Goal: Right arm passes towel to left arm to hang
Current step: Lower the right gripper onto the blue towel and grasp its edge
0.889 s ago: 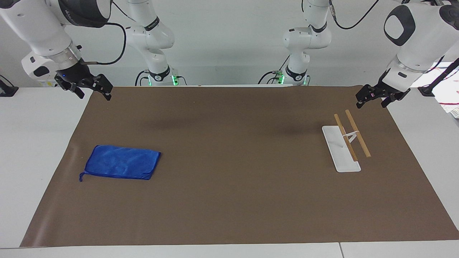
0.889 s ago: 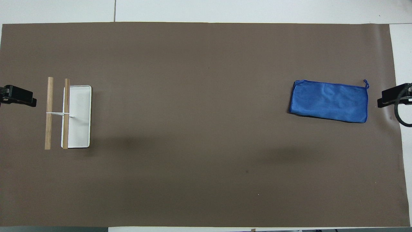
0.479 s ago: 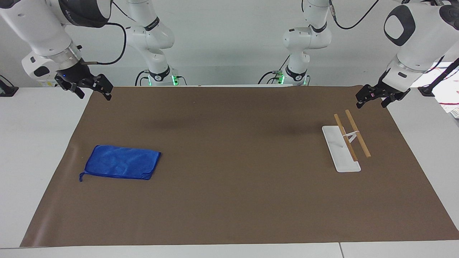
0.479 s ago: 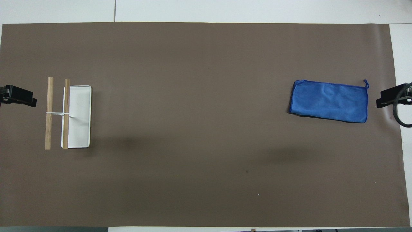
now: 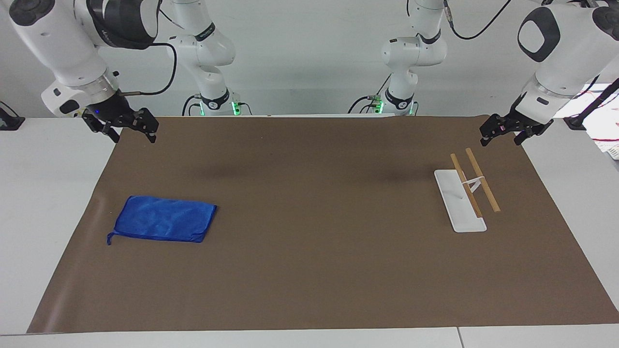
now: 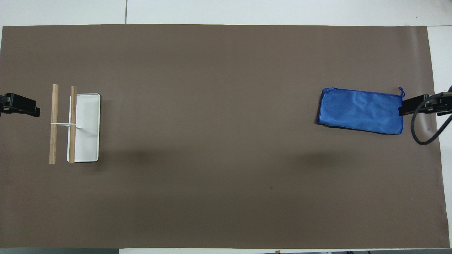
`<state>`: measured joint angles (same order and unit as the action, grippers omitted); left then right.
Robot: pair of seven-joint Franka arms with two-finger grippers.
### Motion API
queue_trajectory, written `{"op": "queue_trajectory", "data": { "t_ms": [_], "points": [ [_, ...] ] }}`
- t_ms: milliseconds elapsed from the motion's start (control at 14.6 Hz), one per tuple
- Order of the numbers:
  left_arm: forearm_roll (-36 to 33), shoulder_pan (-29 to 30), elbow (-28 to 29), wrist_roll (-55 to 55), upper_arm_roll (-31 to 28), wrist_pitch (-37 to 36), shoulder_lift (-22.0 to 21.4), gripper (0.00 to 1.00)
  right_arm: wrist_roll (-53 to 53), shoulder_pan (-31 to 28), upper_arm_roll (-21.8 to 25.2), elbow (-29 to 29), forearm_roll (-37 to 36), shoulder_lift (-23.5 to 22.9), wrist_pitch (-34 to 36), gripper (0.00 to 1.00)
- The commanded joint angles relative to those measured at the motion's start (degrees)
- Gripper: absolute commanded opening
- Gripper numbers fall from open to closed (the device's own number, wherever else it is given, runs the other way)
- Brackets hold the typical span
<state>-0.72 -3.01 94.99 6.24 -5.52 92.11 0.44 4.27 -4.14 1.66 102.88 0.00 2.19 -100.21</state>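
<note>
Your towel (image 5: 163, 219) lay flat and folded on the brown mat (image 5: 309, 270) toward the right arm's end of the table, at about nine o'clock from the mat's centre in the facing view, well apart from the rack (image 5: 466, 193) at about three o'clock. Nothing touched it. Its thin corner loop (image 5: 110, 239) stuck out at the seven o'clock corner in that view.

Your right gripper (image 5: 129, 129) hung in the air over the mat's edge at the right arm's end, clearly raised above the surface, its fingers spread and holding nothing. Your left gripper (image 5: 500, 134) waited over the mat's corner by the rack, at about one o'clock from the rack, fingers apart and also empty.

The cloth looked soft, light and limp, so you should have expected it to sag and unfold once lifted, not to hold its shape. A pinch on the short edge nearest your right gripper, or on the corner by the loop, would likely have let it drape down and left free cloth for the left gripper to take. Grabbing only the top layer could have let the fold fall open.
</note>
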Motion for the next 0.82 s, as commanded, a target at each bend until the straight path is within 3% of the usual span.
{"op": "queue_trajectory", "data": {
  "t_ms": [0, 137, 274, 753],
  "points": [
    [-0.68, -0.51, 1.78, 0.08, -0.19, 1.05, -1.49, 1.0, 1.27, -0.08, -0.34, 3.46, 0.7, -5.68, -10.32, 1.0],
    [-0.68, -0.51, 1.78, 0.08, -0.19, 1.05, -1.49, 1.0, 1.01, 0.88, -0.42, 7.14, 0.7, -9.21, -18.93, 1.0],
    [-0.68, -0.51, 1.78, 0.08, -0.19, 1.05, -1.49, 1.0, 0.22, 1.5, -0.42, 14.16, 0.7, -9.57, -28.08, 1.0],
    [-0.68, -0.51, 1.78, 0.08, -0.19, 1.05, -1.49, 1.0, 0.65, 0.1, -0.42, 14.72, 0.7, -17.56, -34.35, 1.0]
  ]
}}
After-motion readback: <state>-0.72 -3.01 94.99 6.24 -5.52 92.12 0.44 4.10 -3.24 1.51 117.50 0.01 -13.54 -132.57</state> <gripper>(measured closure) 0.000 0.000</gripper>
